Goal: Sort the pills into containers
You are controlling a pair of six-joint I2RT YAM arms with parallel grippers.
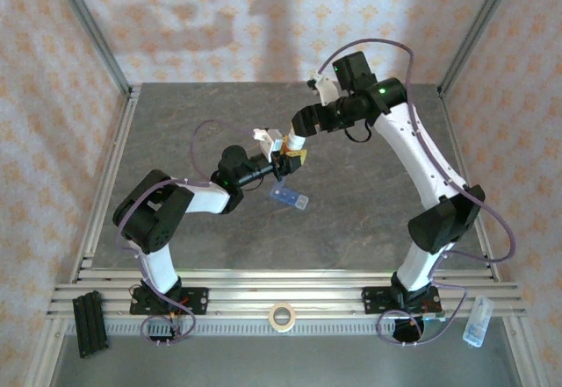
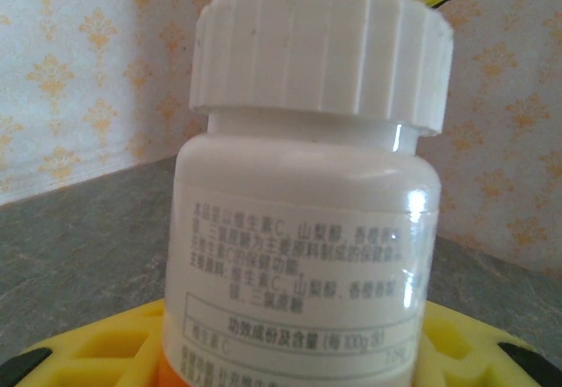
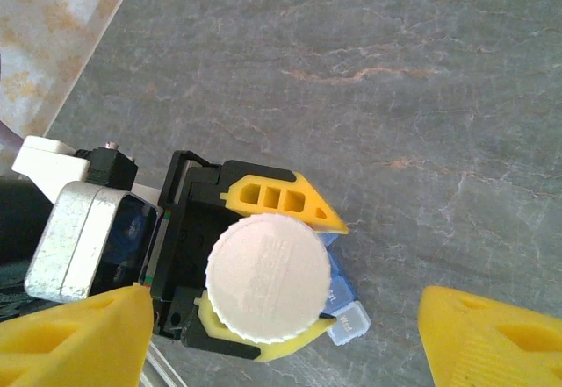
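My left gripper (image 1: 284,162) (image 3: 268,273) is shut on a white pill bottle (image 2: 303,229) with a ribbed white cap (image 3: 268,277), holding it upright above the table. The bottle's label carries printed text, and an orange band shows at its foot. My right gripper (image 3: 285,304) hovers over the cap, open, with its yellow fingers (image 3: 75,339) well apart on either side and not touching it. The containers, a translucent blue pill-organiser strip (image 1: 290,198) (image 3: 349,321), lie on the table just below the bottle, partly hidden by it. The pills are out of view.
The grey stone-patterned table (image 1: 378,194) is fenced by metal posts and patterned walls. On the near rail lie a roll of tape (image 1: 281,317), a black block (image 1: 90,321) and a small clear bottle (image 1: 475,321).
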